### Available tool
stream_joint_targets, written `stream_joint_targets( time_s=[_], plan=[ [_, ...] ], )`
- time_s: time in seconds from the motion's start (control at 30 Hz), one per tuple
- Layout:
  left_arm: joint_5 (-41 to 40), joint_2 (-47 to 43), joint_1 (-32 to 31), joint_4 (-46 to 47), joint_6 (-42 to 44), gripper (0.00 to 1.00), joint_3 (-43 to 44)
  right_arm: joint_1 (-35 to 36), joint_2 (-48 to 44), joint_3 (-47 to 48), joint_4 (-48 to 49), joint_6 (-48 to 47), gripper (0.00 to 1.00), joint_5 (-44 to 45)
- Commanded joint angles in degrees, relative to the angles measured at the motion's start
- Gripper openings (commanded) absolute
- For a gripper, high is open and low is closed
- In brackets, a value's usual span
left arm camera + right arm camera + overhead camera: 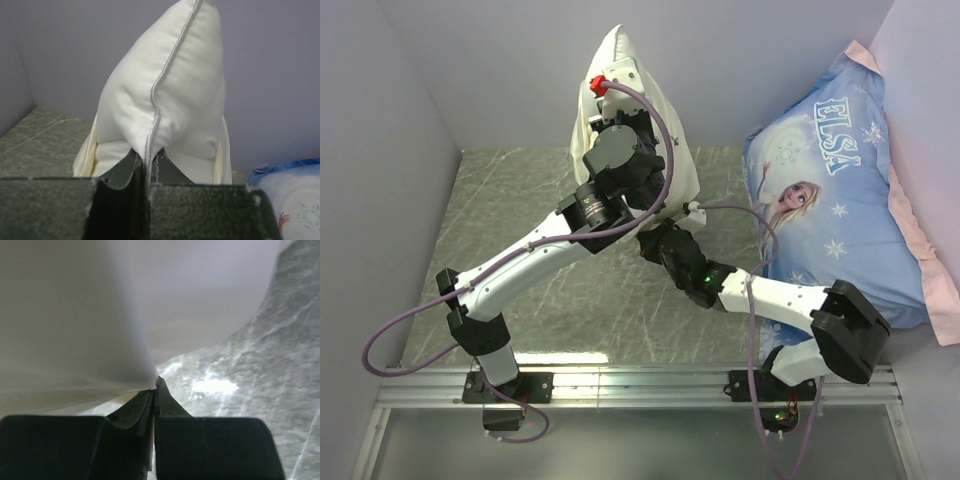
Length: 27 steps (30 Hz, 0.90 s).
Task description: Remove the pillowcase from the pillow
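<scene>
Your left gripper point(148, 156) is pinched shut on the piped seam of the pillow point(170, 90). The jaws are nearly together, with only the seam edge between them. The pillow is held up off the table point(520, 220), close to the back wall point(720, 60), and in the left wrist view it tapers to a point away from the fingers.

The pillowcase point(85, 157) shows as cream fabric on both sides of the white pillow, low in that view and just beside the fingers. The white body sticks out past it. The case is partly off, but you can't tell how much of the pillow is inside it.

Your right gripper point(155, 385) is clamped tight on a thin fabric edge. This looks like the lower rim of the pillowcase, with pale cloth fanning up and to the left from the fingertips. The marbled table is below and to the right of it, not touching. From the top camera, the right arm reaches in under the hanging bundle, and its wrist sits at the bottom edge of the cream cloth.

The blue Elsa pillow point(830, 190) lies at the right side, apart from both grippers.
</scene>
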Motion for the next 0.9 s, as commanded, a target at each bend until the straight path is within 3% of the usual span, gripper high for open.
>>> stream_joint_targets(
  time_s=[0.0,0.47,0.67,0.87],
  plan=[
    [7.05,-6.94,-0.17,14.18,2.52,0.01,8.63,-2.57,5.72,-3.42,-12.99,-1.78,0.0,-0.96],
    [6.87,-12.56,0.36,19.9,8.14,0.0,5.99,-12.85,9.94,-3.34,-9.73,-3.1,0.0,-6.85],
    [7.67,-16.95,0.88,21.48,9.9,0.0,3.53,-15.66,10.38,-1.58,-11.13,-4.5,0.0,-5.36],
    [8.11,-17.84,1.85,20.51,11.57,0.0,6.69,-20.05,12.14,-0.35,-11.31,-5.21,0.0,-7.29]
  ],
)
